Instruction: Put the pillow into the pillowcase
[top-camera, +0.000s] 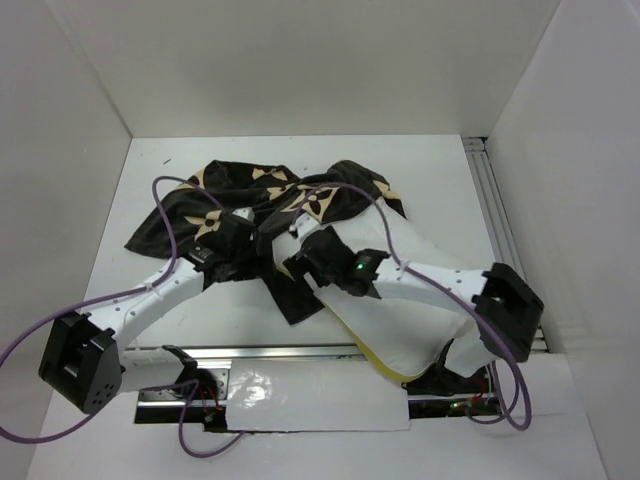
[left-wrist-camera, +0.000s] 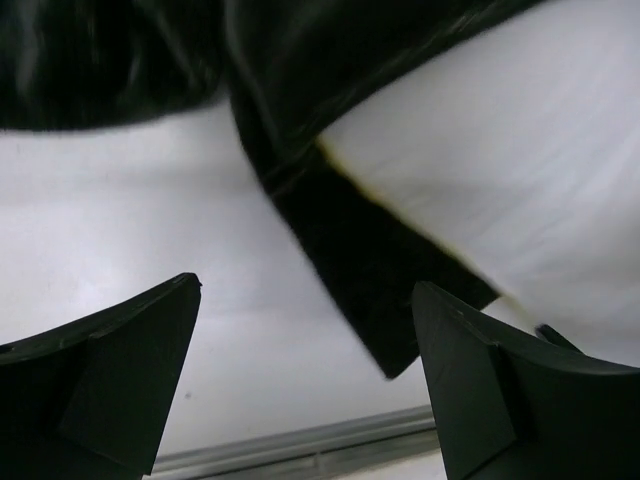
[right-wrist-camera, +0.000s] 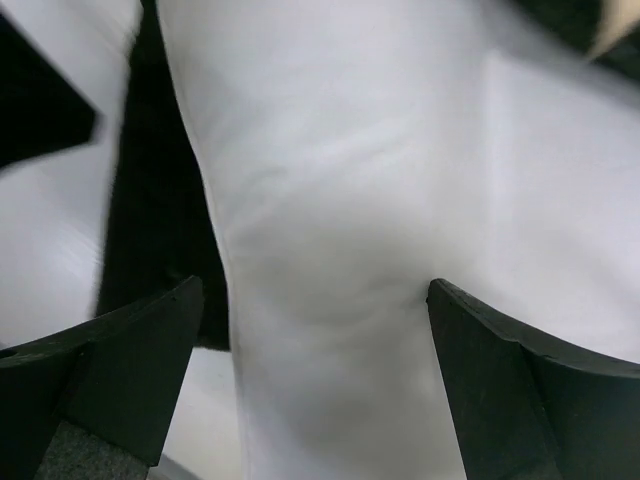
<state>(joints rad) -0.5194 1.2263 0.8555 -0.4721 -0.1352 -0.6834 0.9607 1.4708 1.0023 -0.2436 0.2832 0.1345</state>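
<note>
Wide-open left gripper (left-wrist-camera: 305, 290) and right gripper (right-wrist-camera: 315, 285) hold nothing. Plump white yellow-piped pillow (top-camera: 400, 330) lies on the white table (top-camera: 420, 180), right arm (top-camera: 440, 285) crossing it, far end under the crumpled dark flower-printed plush pillowcase (top-camera: 190, 205).

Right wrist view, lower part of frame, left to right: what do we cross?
gripper finger → pillowcase → pillow → other gripper finger
</note>
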